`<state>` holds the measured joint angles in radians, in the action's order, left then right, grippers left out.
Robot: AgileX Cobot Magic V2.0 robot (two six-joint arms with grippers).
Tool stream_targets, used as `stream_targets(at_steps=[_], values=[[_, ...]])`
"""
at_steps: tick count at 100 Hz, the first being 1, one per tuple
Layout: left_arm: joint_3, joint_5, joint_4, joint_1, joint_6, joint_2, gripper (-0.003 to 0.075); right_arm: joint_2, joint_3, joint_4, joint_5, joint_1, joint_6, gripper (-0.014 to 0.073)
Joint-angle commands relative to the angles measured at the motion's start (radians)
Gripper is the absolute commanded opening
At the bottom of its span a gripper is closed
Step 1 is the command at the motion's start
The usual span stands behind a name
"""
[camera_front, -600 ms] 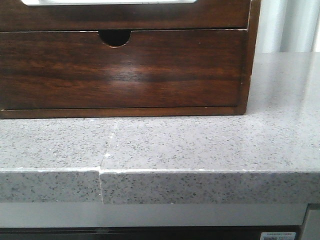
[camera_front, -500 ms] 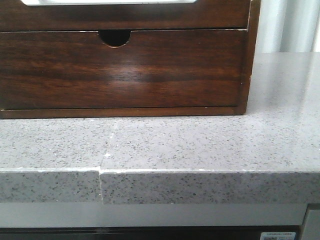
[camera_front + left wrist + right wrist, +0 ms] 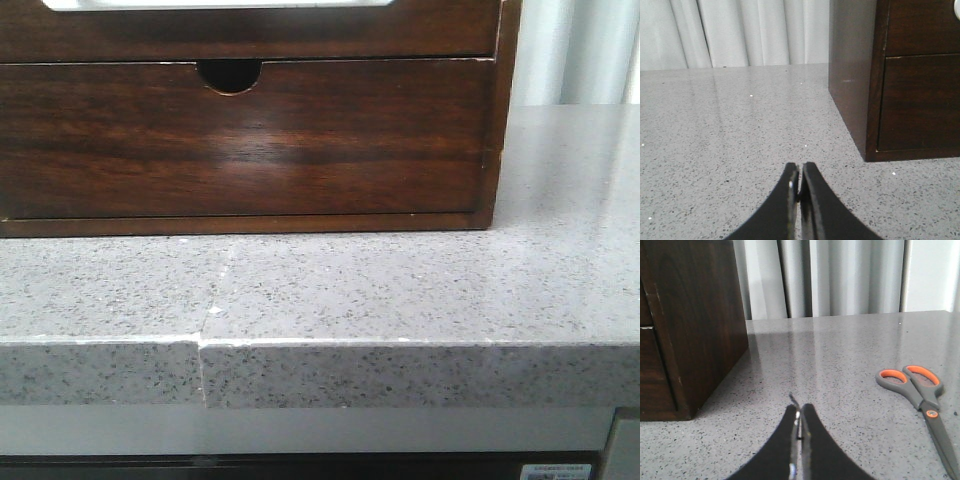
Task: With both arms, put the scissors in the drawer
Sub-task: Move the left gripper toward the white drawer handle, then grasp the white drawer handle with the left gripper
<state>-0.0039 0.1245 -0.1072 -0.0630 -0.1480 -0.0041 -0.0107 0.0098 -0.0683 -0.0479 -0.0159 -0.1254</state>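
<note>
The drawer (image 3: pixel 250 32) is the upper dark brown front of the wooden cabinet, with a white strip showing in the cutout along its top edge; it is shut. It also appears in the left wrist view as the upper drawer (image 3: pixel 920 25). The scissors (image 3: pixel 920 395), grey with orange-lined handles, lie flat on the speckled counter, out to the side of my right gripper (image 3: pixel 800 411), which is shut and empty. My left gripper (image 3: pixel 800 170) is shut and empty too, low over the counter by the cabinet's other side. Neither gripper nor the scissors shows in the front view.
Below the drawer sits a lower drawer front (image 3: pixel 240 140) with a small half-round notch. The cabinet side (image 3: pixel 695 315) stands beside the right gripper. The grey speckled counter (image 3: pixel 400 290) has a front edge with a seam. White curtains (image 3: pixel 740 30) hang behind.
</note>
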Motion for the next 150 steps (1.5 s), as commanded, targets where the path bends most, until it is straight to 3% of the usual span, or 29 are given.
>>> stream_targets(at_steps=[1, 27, 49, 88, 112, 150], values=[[0.033, -0.082, -0.004, 0.001, 0.010, -0.032, -0.0020, -0.020, 0.016, 0.001, 0.085, -0.005, 0.004, -0.0069], [0.033, -0.144, -0.019, 0.001, 0.010, -0.032, -0.0020, -0.020, 0.016, -0.010, 0.092, -0.005, 0.004, -0.0069], [-0.045, -0.187, -0.146, 0.001, 0.010, -0.032, -0.0020, -0.018, -0.072, -0.010, 0.048, -0.005, 0.004, -0.0069], [-0.435, 0.126, -0.147, 0.001, 0.010, 0.145, -0.0020, 0.242, -0.449, -0.154, -0.298, -0.005, 0.004, -0.0069], [-0.545, 0.150, -0.145, 0.001, 0.010, 0.287, -0.0020, 0.377, -0.597, -0.156, -0.307, -0.005, 0.004, -0.0069], [-0.542, 0.151, -0.148, 0.001, 0.010, 0.304, -0.0020, 0.383, -0.598, -0.156, -0.297, -0.005, 0.004, -0.0069]])
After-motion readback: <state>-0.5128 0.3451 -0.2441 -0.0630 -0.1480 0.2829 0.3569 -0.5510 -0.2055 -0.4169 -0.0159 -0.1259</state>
